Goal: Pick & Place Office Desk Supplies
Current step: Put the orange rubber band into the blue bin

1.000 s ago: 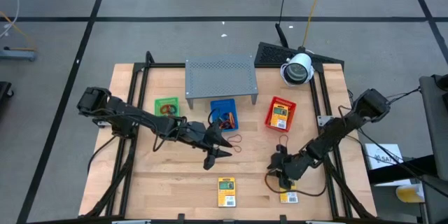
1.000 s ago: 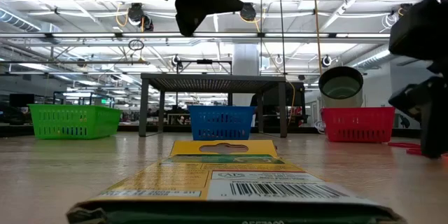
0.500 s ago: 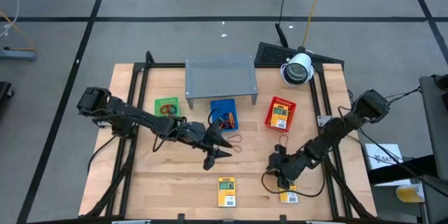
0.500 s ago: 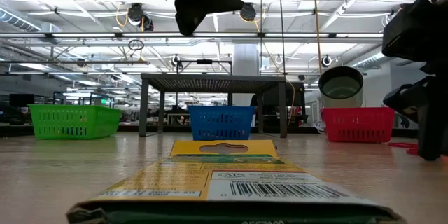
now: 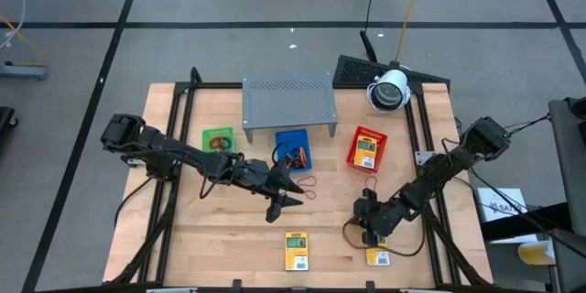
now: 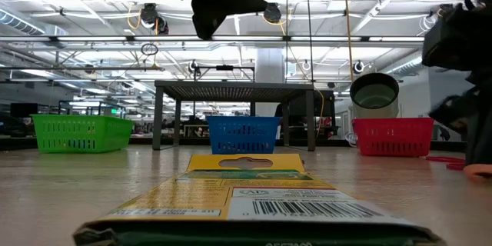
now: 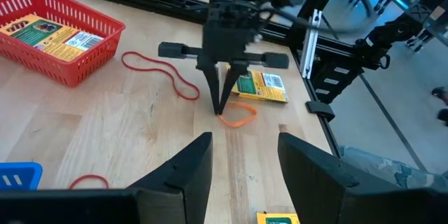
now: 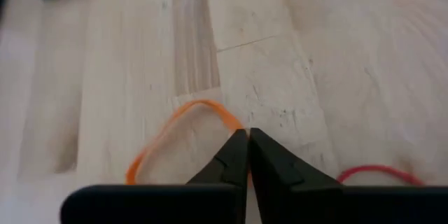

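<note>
Orange rubber-band loop, thin and oval, flat on pale wooden surface at near right, just beside a yellow packet with green-black print. Right pincer lowered onto the band, fingertips pressed together to a point on one edge of the loop, tips at the wood; whether the band is truly pinched, unclear. A longer red rubber band lying loose on the wood near the red tray, which holds another yellow packet. A further yellow packet at near centre, filling the foreground of the low view with barcode visible. Small red loop near the blue tray. Left pincer hanging above mid-surface, fingers moderately apart, holding nothing. Green tray at far left beside a grey perforated metal shelf standing over the far centre. Light plank wood framed by black rails, grey floor around. Beyond, an industrial hall with white ceiling beams and lamps.
</note>
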Controlling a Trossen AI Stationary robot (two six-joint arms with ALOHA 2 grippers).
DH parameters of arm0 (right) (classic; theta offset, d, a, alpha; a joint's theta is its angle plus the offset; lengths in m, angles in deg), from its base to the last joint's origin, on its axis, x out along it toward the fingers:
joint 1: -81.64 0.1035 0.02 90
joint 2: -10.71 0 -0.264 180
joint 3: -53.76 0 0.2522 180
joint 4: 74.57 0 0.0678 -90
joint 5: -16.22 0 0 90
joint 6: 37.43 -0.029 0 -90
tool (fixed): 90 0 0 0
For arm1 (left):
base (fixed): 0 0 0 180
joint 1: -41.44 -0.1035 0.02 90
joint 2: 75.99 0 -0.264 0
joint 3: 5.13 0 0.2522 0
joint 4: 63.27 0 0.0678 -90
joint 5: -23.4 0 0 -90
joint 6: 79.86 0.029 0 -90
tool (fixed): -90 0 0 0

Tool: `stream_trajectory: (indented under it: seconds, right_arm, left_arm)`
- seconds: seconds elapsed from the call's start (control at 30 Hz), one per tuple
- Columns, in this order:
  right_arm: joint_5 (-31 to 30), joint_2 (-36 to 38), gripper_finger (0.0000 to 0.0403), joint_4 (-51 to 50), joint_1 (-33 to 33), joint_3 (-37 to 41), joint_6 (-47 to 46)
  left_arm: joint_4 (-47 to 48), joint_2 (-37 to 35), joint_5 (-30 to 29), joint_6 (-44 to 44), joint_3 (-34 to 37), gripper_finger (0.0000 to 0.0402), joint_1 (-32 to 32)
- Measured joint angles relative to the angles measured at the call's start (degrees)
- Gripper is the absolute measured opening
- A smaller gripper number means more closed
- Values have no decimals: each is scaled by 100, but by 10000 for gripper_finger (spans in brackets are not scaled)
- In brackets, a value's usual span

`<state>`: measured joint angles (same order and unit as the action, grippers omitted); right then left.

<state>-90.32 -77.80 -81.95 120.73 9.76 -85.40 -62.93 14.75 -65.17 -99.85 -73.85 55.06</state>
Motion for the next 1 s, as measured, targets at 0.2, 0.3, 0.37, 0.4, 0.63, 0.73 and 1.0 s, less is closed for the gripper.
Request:
stream_trajectory:
  seconds: [0.2,0.3,0.37,0.4,0.63,0.73,1.0]
  right_arm:
    - [-627,274,1,1876,-87,-62,1016]
    - [-836,622,1,2391,-109,-164,1938]
    - [-992,851,1,2561,-153,-164,2565]
    - [-1068,1000,1,2635,-186,-166,2843]
    - [-1508,1932,0,2790,-448,-188,4310]
    - [-1502,2201,0,2821,-610,-196,4685]
    - [-1480,2304,0,2770,-1147,-192,5162]
  left_arm:
    - [45,-4,0,24,0,170,-2]
    - [44,-4,0,37,0,170,-36]
    - [45,-4,0,37,0,170,-54]
    - [45,-4,0,36,0,170,-59]
    - [139,-4,-2,37,0,170,-57]
    - [131,-4,-4,36,0,170,-59]
    - [75,-4,-207,14,0,170,-54]
